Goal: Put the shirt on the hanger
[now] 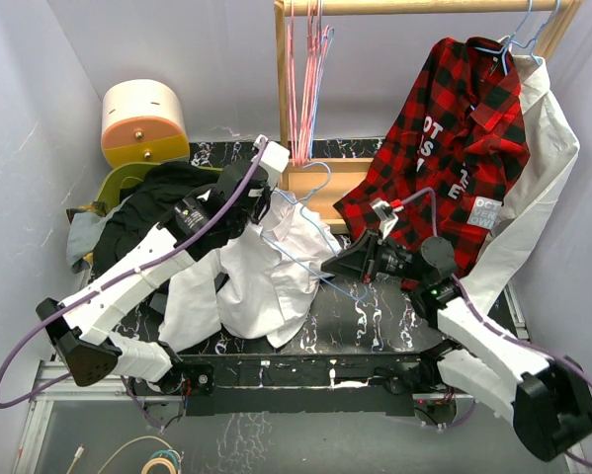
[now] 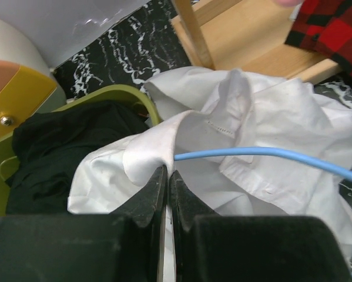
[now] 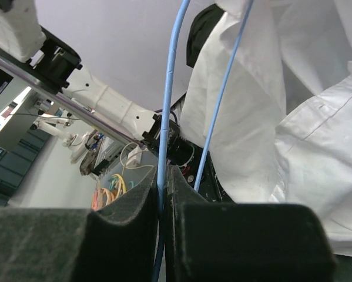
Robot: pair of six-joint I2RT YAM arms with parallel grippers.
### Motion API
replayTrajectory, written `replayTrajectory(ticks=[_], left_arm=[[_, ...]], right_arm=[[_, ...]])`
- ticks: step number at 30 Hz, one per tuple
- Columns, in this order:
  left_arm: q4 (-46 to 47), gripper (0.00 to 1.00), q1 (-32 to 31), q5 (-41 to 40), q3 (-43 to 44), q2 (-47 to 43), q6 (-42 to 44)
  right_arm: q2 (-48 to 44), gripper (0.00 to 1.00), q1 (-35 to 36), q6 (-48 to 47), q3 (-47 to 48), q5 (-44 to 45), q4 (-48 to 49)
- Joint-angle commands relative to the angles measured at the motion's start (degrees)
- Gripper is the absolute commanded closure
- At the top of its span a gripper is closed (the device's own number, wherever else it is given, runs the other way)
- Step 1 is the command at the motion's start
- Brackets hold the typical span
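Frame notes. The shirt point(image 1: 266, 281) is lying crumpled near the middle of the desk point(image 1: 375, 316), a little toward its left edge. The cloth is plain white, thin and heavily creased, with a stitched placket and a small button showing in the left wrist view. One fold is sagging toward the near edge.

The left tool point(image 2: 167, 176) is clenching a raised fold of the shirt, jaws pressed together on the cloth. The hanger point(image 2: 270, 154), thin light blue wire, is running across the shirt's top. The right tool point(image 3: 163, 179) is gripping one wire of it, jaws closed tight around it.

A black garment point(image 1: 162, 197) is heaped toward the far-left corner.
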Motion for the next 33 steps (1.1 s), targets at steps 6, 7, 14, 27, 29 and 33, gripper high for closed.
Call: replayTrajectory(ticks=[6,7,14,27,29,33], left_arm=[[-6.43,1.0,-0.6,12.32,5.89,0.5,-1.57],[-7.02,1.0,-0.55,13.83,5.61,0.18,-1.34],[-7.94,1.0,-0.47,15.6,1.6,-1.67,-0.95],[-33.16,0.21,25.32,74.54,21.69,4.67,18.98],[-36.93,0.21,29.15,80.02,27.58,8.47,21.05],[-37.19,0.21,31.05,82.41,32.64,12.56,22.73]], right_arm=[[19.81,0.92,4.64,-2.69,7.93,-2.65,19.78],[21.41,0.92,4.65,-3.47,8.83,-2.08,20.12],[35.06,0.92,4.71,-0.11,15.55,-2.87,31.31],[43.94,0.92,5.88,-5.2,15.55,-3.41,34.11],[44.97,0.92,5.88,-6.13,15.81,-4.53,34.04],[46.93,0.92,5.92,-6.16,16.19,-7.05,34.8]])
